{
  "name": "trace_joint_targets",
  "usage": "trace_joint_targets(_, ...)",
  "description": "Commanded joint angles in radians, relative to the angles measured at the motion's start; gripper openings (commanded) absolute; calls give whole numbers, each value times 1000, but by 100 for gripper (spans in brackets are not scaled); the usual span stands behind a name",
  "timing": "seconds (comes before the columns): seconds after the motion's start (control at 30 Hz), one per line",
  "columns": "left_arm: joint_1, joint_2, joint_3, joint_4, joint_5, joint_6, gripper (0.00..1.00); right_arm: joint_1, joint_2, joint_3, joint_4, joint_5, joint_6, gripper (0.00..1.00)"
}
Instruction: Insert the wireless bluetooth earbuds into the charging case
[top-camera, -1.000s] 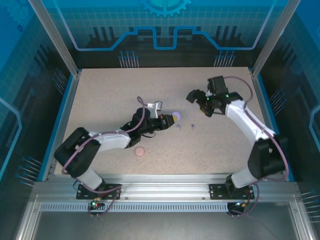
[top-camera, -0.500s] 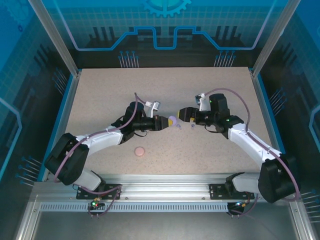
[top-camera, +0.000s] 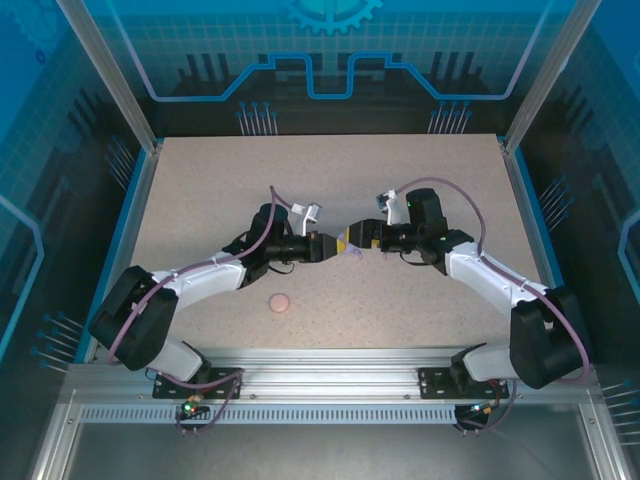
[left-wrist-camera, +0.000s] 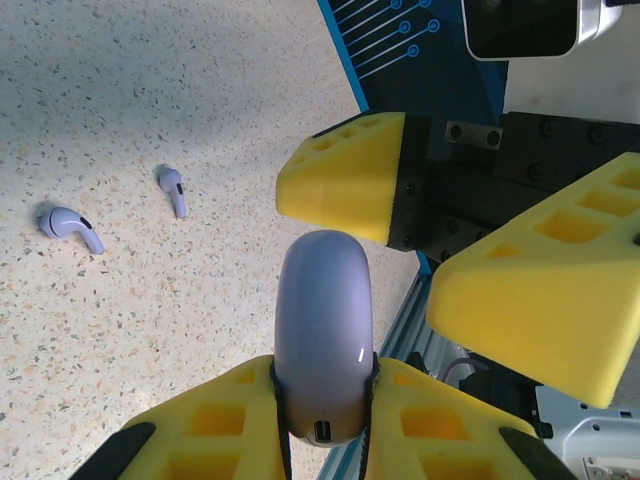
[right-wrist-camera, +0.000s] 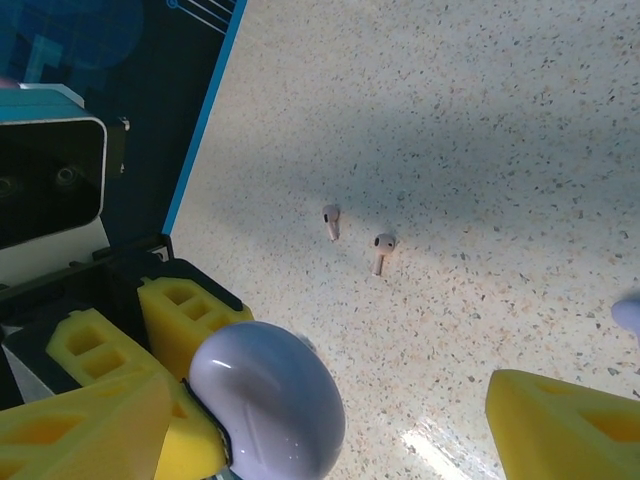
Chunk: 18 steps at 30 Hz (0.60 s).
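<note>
My left gripper (left-wrist-camera: 322, 405) is shut on the lilac charging case (left-wrist-camera: 322, 330), held on edge above the table with its port facing the wrist. The case lid is closed. My right gripper (right-wrist-camera: 330, 435) stands open, one yellow finger on each side of the case (right-wrist-camera: 270, 410) and apart from it. From above, the two grippers (top-camera: 330, 246) (top-camera: 354, 239) meet nose to nose at mid-table. Two lilac earbuds (left-wrist-camera: 68, 226) (left-wrist-camera: 172, 188) lie on the table beyond the case. Two pale pink earbuds (right-wrist-camera: 330, 220) (right-wrist-camera: 381, 251) lie close together.
A round pink case (top-camera: 280, 302) lies alone near the front of the speckled table (top-camera: 200, 190). Blue rails and aluminium posts (top-camera: 128, 215) border the table. The right arm's elbow (top-camera: 545, 335) hangs over the front right corner.
The right arm swung in from the back right to face the left gripper, its jaws narrowing a little. The left gripper shifted slightly left with the case.
</note>
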Motion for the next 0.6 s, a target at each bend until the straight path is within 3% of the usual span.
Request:
trace_joint_targets(0.0,2,-24,17,0,-11,29,0,-6,-1,-40,12,-11,-23,82)
trace_joint_targets(0.57,2,-51,30,3,-12,24,0,-99,52,-91,14,-23,-16,76)
